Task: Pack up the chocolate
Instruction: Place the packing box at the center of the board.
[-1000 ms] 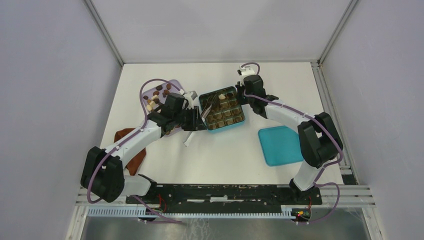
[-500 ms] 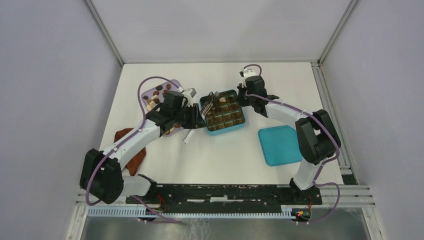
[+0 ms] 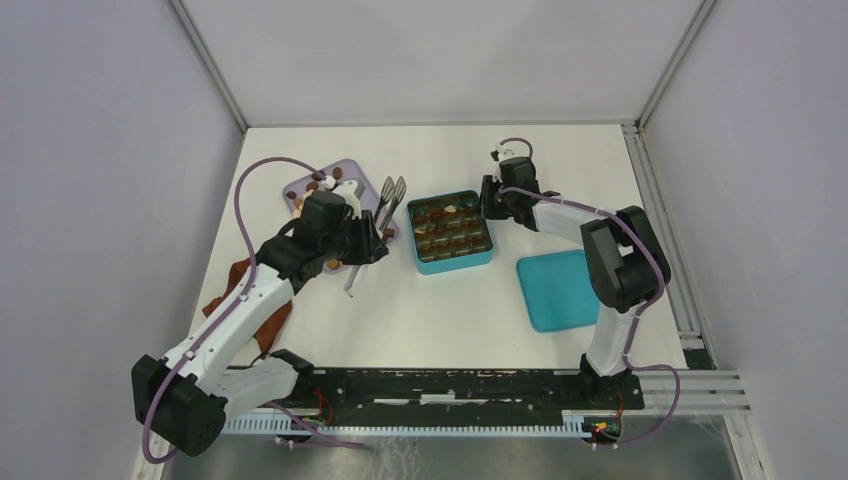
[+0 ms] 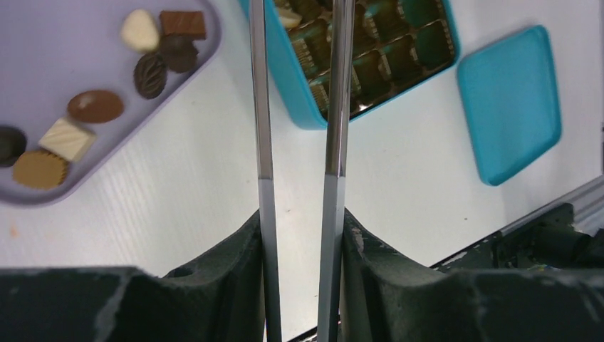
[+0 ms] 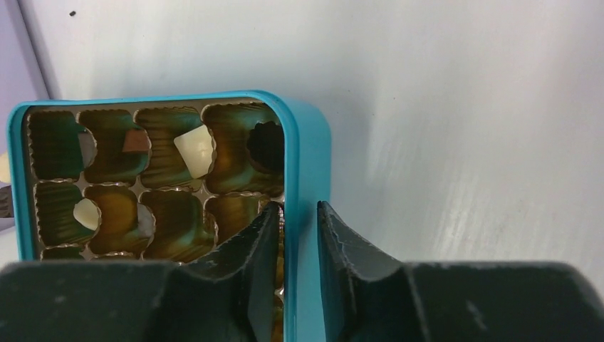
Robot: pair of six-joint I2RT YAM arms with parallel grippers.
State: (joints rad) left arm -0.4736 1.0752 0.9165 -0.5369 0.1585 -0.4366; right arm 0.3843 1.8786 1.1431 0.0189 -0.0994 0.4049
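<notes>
Several chocolates (image 4: 149,74), dark, tan and cream, lie on the lilac tray (image 3: 345,167), which also shows in the left wrist view (image 4: 107,178). A few pieces, one of them cream (image 5: 194,150), sit in cells of the teal box (image 3: 479,260). My left gripper (image 3: 358,240) is shut on metal tongs (image 3: 390,192). Their two arms (image 4: 262,107) are apart and reach between tray and box, with nothing seen between them. My right gripper (image 5: 299,214) is part open astride the box's right wall (image 5: 308,164). It is at the box's far right corner in the top view (image 3: 491,200).
The teal lid (image 3: 560,290) lies flat right of the box and also shows in the left wrist view (image 4: 509,107). A reddish-brown cloth (image 3: 262,318) lies under the left arm near the table's left edge. Enclosure walls ring the table.
My left arm has drawn the tongs back out of the box, leftward toward the tray. The box has shifted a little toward me and squared up, with the right gripper following it.
</notes>
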